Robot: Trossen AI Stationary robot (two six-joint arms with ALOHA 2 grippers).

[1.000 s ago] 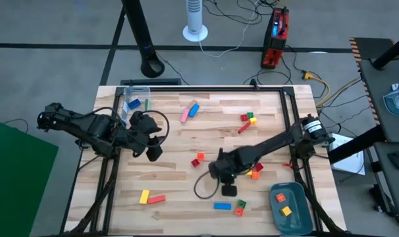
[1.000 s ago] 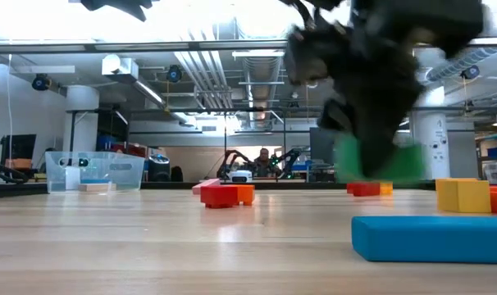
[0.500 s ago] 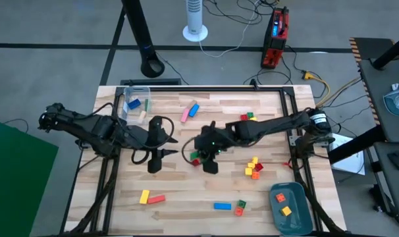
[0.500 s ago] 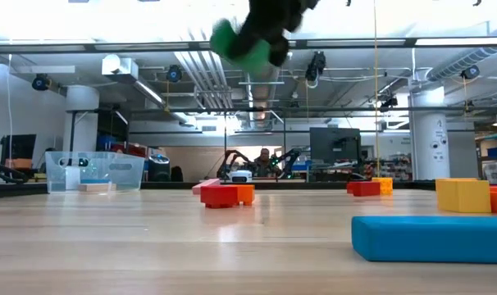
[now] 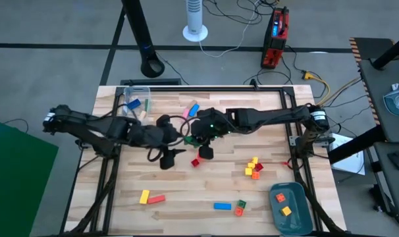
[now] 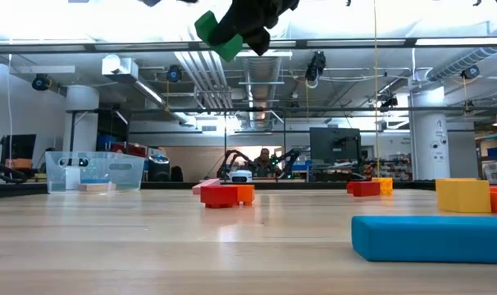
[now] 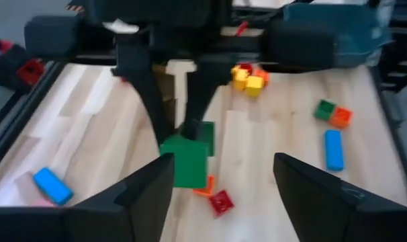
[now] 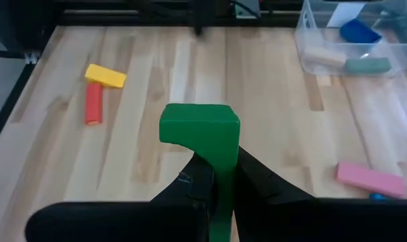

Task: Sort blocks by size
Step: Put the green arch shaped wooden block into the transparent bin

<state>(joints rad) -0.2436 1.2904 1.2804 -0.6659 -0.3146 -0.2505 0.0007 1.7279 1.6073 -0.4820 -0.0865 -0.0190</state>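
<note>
Right fingers: my right fingers (image 8: 217, 178) are clenched on the green block (image 8: 199, 133), and I hold it in the air above the middle of the surface (image 5: 186, 184).
Green block: in the low view it (image 6: 218, 35) hangs high, well apart from the wood; in the left wrist view it (image 7: 185, 158) shows between my left fingers, but not touching them.
Left fingers: my left fingers (image 7: 223, 191) are released and spread wide, and they point at the green block from just beside my right arm; in the high view they (image 5: 180, 137) meet the right ones near the table centre.
Blocks under the fingers: a red block (image 5: 194, 162) and an orange one (image 7: 205, 187) lie together on the surface below the green block.
Other blocks: a pink bar (image 5: 189, 111) lies near the far edge; a yellow block (image 5: 144, 196) touches a red bar (image 5: 157, 199) at the near left; a blue bar (image 5: 222, 206) lies at the near edge.
Clear box: it (image 5: 135, 103) stands at the far left corner with a blue block (image 8: 360, 30) inside.
Tray: the grey-blue tray (image 5: 297, 220) sits at the near right corner with small blocks in it.
</note>
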